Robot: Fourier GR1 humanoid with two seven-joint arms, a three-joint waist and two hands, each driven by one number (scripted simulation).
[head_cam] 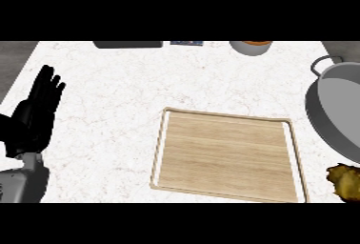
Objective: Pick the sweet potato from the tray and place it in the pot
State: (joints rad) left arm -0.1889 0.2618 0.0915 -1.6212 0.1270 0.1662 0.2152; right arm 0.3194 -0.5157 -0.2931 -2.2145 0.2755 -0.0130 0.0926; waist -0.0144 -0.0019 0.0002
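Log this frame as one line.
left robot hand: open, resting | right: unseen | tray: bare | sweet potato: lower right edge, off tray | pot: right

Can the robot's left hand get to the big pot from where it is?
Probably not easily. The left hand rests open at the view's left edge, fingers up, while the pot sits at the far right edge. The whole wooden tray lies between them. Nothing tall blocks the way, but it looks a long stretch.

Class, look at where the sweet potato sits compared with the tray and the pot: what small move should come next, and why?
Probably carry the sweet potato up over the pot rim. It is already off the wooden tray, at the view's right edge just below the pot. What holds it is out of view; the left hand rests open.
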